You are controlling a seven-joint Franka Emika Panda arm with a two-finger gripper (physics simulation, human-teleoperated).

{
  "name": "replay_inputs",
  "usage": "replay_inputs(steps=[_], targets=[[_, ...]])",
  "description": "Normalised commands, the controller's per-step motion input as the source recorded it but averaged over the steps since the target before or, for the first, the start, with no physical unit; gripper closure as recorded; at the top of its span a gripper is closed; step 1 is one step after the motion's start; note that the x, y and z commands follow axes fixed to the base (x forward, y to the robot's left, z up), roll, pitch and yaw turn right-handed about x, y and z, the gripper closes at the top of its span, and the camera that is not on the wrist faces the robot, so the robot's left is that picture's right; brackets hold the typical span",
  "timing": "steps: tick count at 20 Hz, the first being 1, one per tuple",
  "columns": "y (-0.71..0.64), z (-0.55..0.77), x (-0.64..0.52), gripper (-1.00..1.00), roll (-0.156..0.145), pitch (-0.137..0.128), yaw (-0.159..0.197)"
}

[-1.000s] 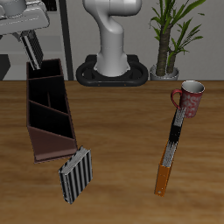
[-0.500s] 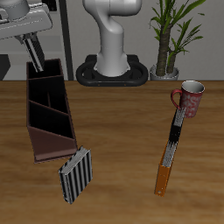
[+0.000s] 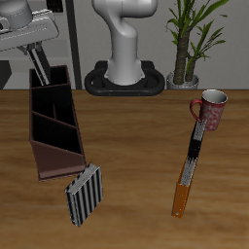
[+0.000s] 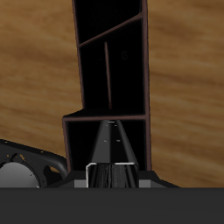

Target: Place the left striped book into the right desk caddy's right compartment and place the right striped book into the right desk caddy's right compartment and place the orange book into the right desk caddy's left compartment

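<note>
The jaws [image 3: 41, 70] stayed clenched on a thin striped book [image 4: 112, 153], held upright above the back end of the caddy [image 3: 53, 122]; another striped book [image 3: 84, 194] lay by its front.

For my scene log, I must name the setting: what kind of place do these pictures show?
Probably a simulated office or study desk: a wooden table holds a desk caddy, books such as the orange book, and a red mug, with a potted plant behind.
</note>
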Motion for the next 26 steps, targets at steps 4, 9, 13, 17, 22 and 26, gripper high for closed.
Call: replay_inputs(steps=[4, 9, 13, 17, 22, 26], targets=[[0.06, -0.17, -0.12, 1.00, 0.001, -0.037, 0.007], [0.01, -0.28, -0.16, 1.00, -0.011, -0.033, -0.005], [-0.01, -0.10, -0.26, 1.00, -0.002, -0.048, 0.033], [-0.13, 0.09, -0.12, 1.00, -0.029, -0.032, 0.021], [0.05, -0.04, -0.08, 1.00, 0.019, 0.000, 0.005], [0.06, 0.00, -0.06, 1.00, 0.008, 0.002, -0.018]])
